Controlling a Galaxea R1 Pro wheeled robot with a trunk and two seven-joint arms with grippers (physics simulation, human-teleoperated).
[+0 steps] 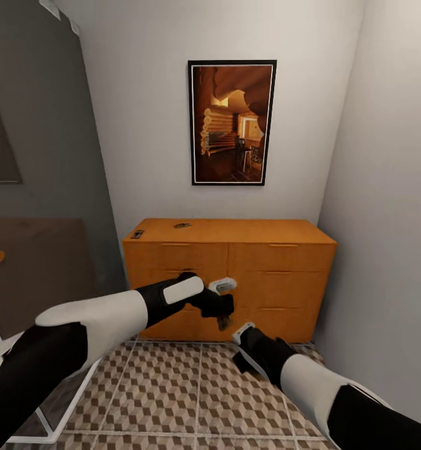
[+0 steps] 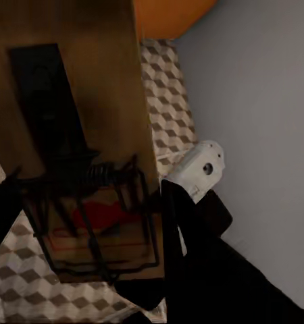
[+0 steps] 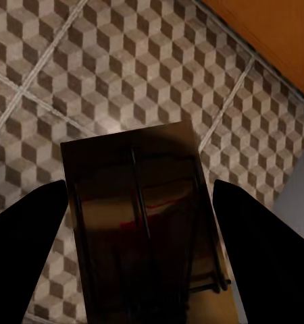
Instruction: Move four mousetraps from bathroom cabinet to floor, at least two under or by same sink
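Two small dark flat rectangular mousetraps lie on top of the low orange-brown wooden cabinet (image 1: 229, 275) in the head view, one (image 1: 137, 234) at the top's left edge and one (image 1: 182, 225) farther in, nearer the back edge, while both arms reach out in front of the cabinet's drawer fronts above the cube-patterned brown, beige and white tiled bathroom floor (image 1: 173, 394); the left gripper (image 1: 222, 312) has a small dark piece hanging from its tip, and the right gripper (image 1: 245, 340) sits just below it, its grip not readable from here. In the left wrist view the left gripper is clenched on a brown wooden mousetrap board with a black spring and wire bar and a red mark (image 2: 91, 202), held near one end so that the plain wood stretches away from the fingers. In the right wrist view a second dark brown board with a thin wire frame (image 3: 145, 229) sits between the two black fingers (image 3: 260, 243), which press on its long sides over the floor tiles. These traps look light, stiff and thin, so a modest pinch should carry them; I judge the bare wooden edges the best hold, clear of the spring and bar, and the smooth flat faces may slip if gripped by a corner alone.
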